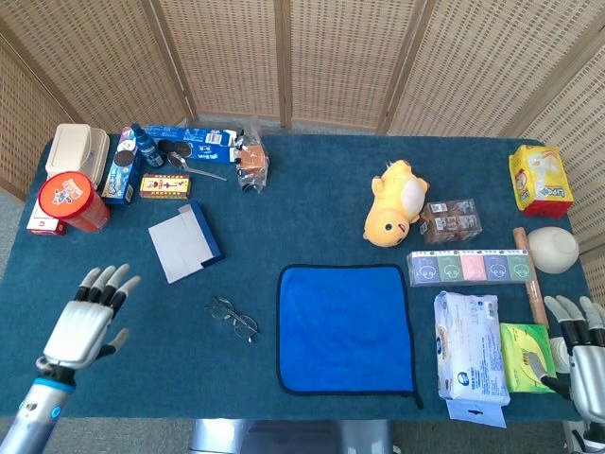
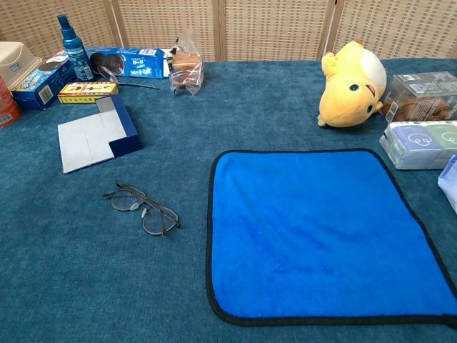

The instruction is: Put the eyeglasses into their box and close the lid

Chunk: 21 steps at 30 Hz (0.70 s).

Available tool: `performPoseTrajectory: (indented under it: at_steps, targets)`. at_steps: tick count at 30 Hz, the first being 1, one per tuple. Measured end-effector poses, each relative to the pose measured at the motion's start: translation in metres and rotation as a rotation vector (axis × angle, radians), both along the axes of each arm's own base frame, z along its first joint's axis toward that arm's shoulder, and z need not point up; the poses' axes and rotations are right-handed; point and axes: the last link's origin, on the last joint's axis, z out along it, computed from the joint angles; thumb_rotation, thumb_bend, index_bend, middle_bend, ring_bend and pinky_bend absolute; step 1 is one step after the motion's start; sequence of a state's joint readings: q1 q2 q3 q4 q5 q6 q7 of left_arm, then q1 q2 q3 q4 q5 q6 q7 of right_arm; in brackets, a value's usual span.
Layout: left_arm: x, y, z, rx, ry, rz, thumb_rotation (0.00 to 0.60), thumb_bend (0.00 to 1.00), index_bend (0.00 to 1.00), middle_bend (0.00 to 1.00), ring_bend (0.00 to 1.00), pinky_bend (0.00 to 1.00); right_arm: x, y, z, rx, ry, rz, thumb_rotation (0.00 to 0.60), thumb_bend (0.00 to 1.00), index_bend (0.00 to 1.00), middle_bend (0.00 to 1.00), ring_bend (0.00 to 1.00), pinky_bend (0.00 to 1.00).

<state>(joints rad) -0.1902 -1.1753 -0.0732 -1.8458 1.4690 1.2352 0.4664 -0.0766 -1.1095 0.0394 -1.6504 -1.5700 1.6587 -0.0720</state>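
The eyeglasses [image 1: 233,319] [image 2: 141,208] lie on the blue table cloth, thin dark frame, left of the blue mat. Their box [image 1: 185,245] [image 2: 96,134] sits behind them, dark blue with its grey lid folded open flat. My left hand [image 1: 87,320] hovers at the front left, fingers spread and empty, well left of the glasses. At the front right corner my right hand [image 1: 579,342] is open too, far from both; its lower part is cut off by the frame edge. Neither hand appears in the chest view.
A blue mat [image 1: 345,327] lies centre front. A yellow plush [image 1: 396,200], snack boxes [image 1: 467,267] and tissue packs [image 1: 471,348] fill the right side. Cookie boxes [image 1: 192,144], a red tub [image 1: 71,200] and a spray bottle [image 1: 144,147] crowd the back left.
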Motion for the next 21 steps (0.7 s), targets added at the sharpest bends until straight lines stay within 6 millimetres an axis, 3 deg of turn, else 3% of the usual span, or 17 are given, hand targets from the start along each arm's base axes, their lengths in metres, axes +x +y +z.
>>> performPoseTrajectory:
  at_steps: [9, 21]
  targets:
    - [0.011, 0.069, -0.025, -0.037, 0.062, -0.022, 0.6, 0.27, 0.04, 0.0, 0.0, 0.0, -0.002, 0.009, 0.008, -0.033, 0.011, -0.028, 0.596, 0.28, 0.15, 0.16, 0.05, 0.11]
    - [0.023, 0.132, -0.057, -0.081, 0.108, -0.018, 0.6, 0.27, 0.04, 0.0, 0.0, 0.0, -0.002, 0.014, 0.014, -0.056, 0.024, -0.053, 0.595, 0.28, 0.15, 0.16, 0.05, 0.11]
